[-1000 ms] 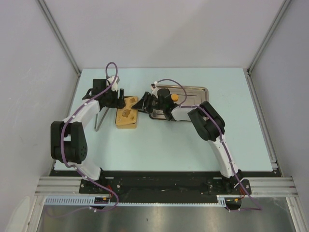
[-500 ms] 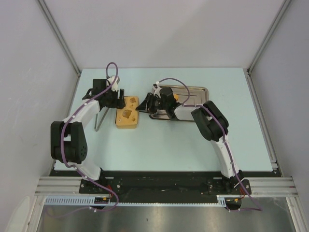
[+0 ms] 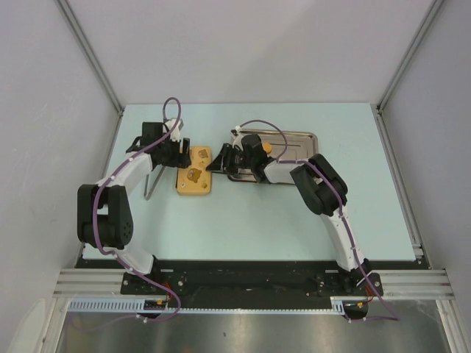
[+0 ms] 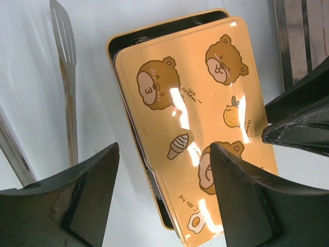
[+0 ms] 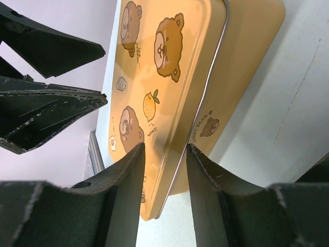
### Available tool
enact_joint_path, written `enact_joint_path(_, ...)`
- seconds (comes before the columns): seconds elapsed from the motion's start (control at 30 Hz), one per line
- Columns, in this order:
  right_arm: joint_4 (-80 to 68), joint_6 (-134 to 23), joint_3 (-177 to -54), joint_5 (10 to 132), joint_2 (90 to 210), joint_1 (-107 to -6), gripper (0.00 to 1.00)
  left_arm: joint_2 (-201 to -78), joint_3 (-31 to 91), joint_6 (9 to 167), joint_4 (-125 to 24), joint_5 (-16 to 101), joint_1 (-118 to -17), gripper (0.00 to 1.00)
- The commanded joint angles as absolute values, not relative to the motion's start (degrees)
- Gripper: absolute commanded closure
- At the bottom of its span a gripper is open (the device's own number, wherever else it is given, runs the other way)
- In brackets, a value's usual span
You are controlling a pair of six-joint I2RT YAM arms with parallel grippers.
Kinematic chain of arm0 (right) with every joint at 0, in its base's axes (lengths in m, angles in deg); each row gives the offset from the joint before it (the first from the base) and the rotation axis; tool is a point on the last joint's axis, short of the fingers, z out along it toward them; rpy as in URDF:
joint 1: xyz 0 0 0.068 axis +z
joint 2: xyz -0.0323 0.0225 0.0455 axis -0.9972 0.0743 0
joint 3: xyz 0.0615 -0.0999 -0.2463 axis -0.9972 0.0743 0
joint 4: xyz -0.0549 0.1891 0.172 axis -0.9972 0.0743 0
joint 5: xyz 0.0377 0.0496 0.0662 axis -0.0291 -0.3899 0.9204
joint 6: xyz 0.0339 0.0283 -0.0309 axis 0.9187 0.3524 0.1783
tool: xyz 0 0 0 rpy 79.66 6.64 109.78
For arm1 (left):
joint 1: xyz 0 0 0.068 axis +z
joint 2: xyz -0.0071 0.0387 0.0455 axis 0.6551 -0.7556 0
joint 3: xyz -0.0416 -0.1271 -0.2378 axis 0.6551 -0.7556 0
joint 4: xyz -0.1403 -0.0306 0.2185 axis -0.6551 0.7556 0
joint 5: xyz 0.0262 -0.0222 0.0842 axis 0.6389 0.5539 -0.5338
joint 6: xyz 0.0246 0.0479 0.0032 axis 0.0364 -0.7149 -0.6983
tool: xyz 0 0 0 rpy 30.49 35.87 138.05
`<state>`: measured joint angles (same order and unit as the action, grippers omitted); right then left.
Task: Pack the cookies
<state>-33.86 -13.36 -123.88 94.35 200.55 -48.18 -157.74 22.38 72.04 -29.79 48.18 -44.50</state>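
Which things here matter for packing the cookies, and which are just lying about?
Job: orange round cookie; flat steel tray; yellow bear-print tin lid; its yellow tin base.
Lying about: slotted steel utensil left of the tin.

The one table (image 3: 257,220) carries one yellow tin (image 5: 252,31), one bear-printed lid (image 4: 195,118), one steel tray (image 3: 294,140), one slotted metal utensil (image 4: 64,51) and, as far as can be seen, just one orange cookie (image 3: 266,148).

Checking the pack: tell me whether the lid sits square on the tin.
No, the left wrist view shows the lid askew, with the tin's dark rim exposed along its top and left edges.
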Motion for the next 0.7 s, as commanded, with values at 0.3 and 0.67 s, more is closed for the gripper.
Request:
enact_joint_path(0.3,-32.24,-14.29,-129.03,94.16,199.32,-47.68,0.58,-158.99,22.71,70.51,-30.65,49.01,-44.09,0.24)
enact_joint_path(0.67,-28.90,-15.35,-133.17,93.90,200.65,-47.59,0.58,-161.28,23.06,69.81,-31.88,48.13,-44.00,0.25)
